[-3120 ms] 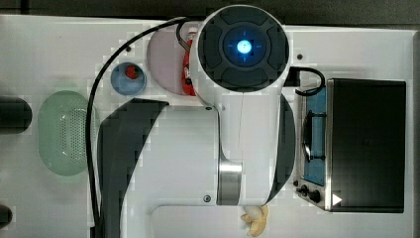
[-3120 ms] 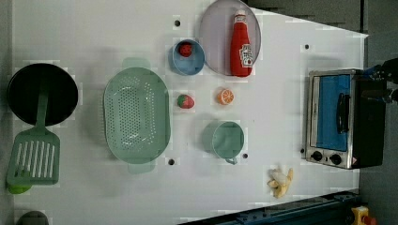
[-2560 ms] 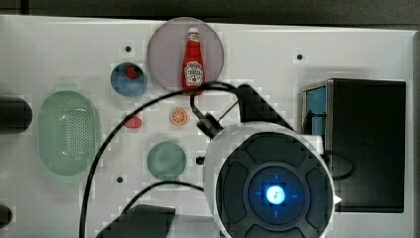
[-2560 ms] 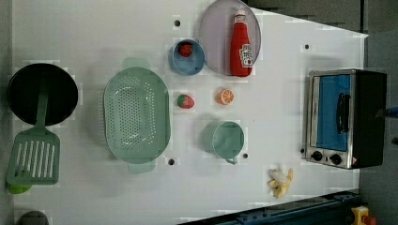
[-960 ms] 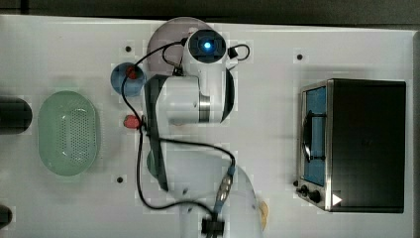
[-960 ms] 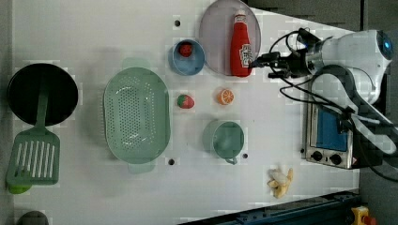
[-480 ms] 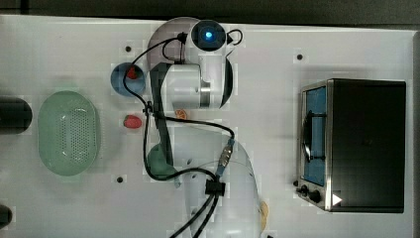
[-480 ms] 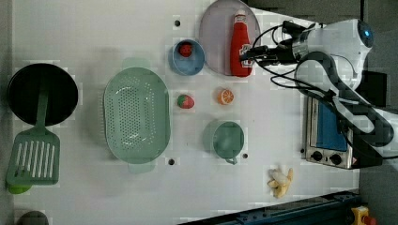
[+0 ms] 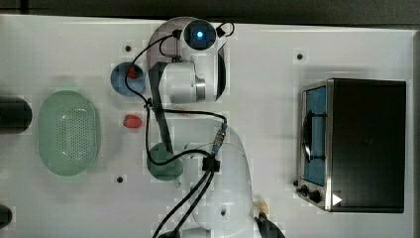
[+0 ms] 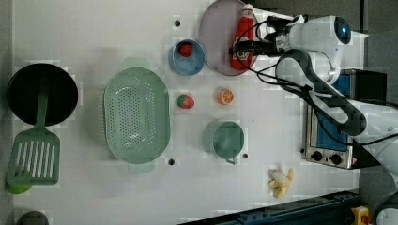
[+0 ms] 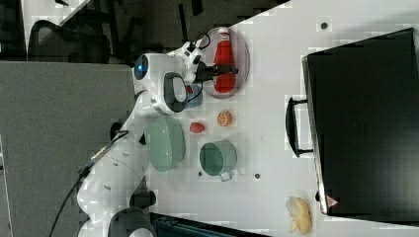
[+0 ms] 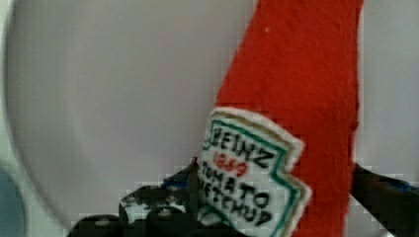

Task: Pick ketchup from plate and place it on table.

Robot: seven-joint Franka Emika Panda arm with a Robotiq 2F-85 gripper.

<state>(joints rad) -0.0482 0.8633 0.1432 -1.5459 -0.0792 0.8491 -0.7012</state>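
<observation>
The ketchup [image 10: 244, 40], a slim red bottle with a white cap, lies flat on the pale mauve-grey plate [image 10: 217, 33] at the far end of the white table [image 10: 94, 37]. My gripper [image 10: 245, 48] is down over the bottle's lower body, open, with a dark finger on each side. In the wrist view the labelled bottle [image 12: 296, 98] runs between the fingers [image 12: 163, 197], resting on the plate [image 12: 108, 98]. In the right view the gripper [image 11: 223, 71] crosses the ketchup [image 11: 225, 54]. In the top view my arm hides the bottle, leaving just the plate's rim [image 9: 157, 35].
Beside the plate is a blue bowl [image 10: 187, 57] holding a small red piece. A red fruit piece [image 10: 185, 101], orange slice [image 10: 225, 96], green cup [image 10: 227, 139] and green basket [image 10: 136, 115] sit mid-table. A toaster oven [image 10: 328, 136], banana [image 10: 280, 182], black pan [image 10: 42, 93] and spatula [image 10: 33, 159] lie further off.
My arm swung in from the oven side and the gripper reached over the plate, coming down around the ketchup. The bottle has shifted a little.
</observation>
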